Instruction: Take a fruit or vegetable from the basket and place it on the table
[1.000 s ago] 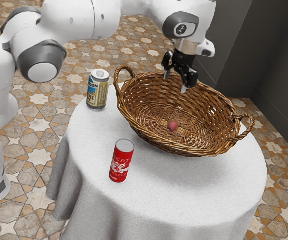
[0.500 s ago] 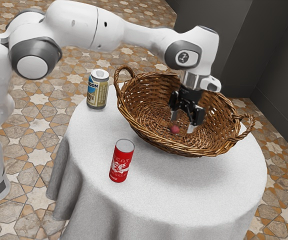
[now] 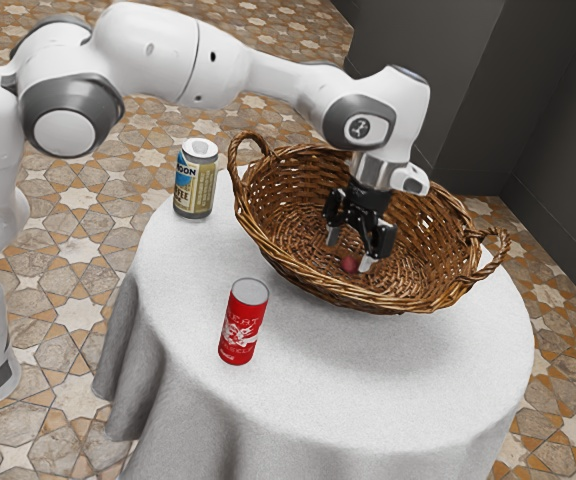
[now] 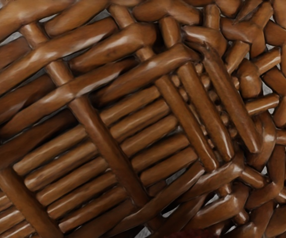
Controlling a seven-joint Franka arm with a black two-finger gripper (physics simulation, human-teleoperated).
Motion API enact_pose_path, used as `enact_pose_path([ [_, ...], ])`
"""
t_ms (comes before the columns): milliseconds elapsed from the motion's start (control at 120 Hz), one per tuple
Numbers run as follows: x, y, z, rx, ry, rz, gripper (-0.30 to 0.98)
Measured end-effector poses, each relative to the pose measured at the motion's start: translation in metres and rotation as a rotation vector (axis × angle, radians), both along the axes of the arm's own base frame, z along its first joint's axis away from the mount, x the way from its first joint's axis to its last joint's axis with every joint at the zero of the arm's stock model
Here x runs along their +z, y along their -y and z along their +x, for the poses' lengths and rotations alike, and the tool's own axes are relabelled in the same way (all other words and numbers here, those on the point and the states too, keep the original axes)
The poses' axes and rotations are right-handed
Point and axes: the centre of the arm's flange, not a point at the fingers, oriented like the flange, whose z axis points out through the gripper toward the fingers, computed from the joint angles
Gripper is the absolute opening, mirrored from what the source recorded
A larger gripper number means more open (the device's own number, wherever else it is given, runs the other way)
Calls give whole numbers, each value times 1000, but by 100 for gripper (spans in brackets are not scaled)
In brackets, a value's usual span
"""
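My gripper [image 3: 348,254] is down inside the wicker basket [image 3: 320,291], open, with its two fingertips apart. The small round red fruit [image 3: 349,265] lies low in the basket, close to the fingertip on the exterior view's right and partly hidden by it. I cannot tell whether they touch. Woven wicker of the basket [image 4: 103,144] lies beneath my hand in the wrist view, where a dark red sliver of the fruit [image 4: 197,234] shows at the lower edge.
A red can [image 3: 242,322] stands on the white-clothed table [image 3: 368,385] in front of the basket. To the left of the basket's left handle in the exterior view stands a tan and blue can [image 3: 196,180]. The basket's woven rim and upright handles surround my hand.
My hand has come down into the basket, then shifted toward the exterior view's left, staying open. The fruit has shifted slightly toward the basket's near side.
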Motion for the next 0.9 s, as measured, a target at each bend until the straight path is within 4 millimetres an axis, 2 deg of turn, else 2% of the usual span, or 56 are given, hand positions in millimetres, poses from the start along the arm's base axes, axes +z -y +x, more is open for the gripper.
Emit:
enact_pose_path([
  [200, -4, 4, 2, 0, -5, 9, 63],
  [500, 1, 18, 7, -16, 17, 7, 60],
  [700, 1, 18, 7, -6, 18, 3, 41],
  [900, 0, 18, 6, 6, 15, -2, 34],
])
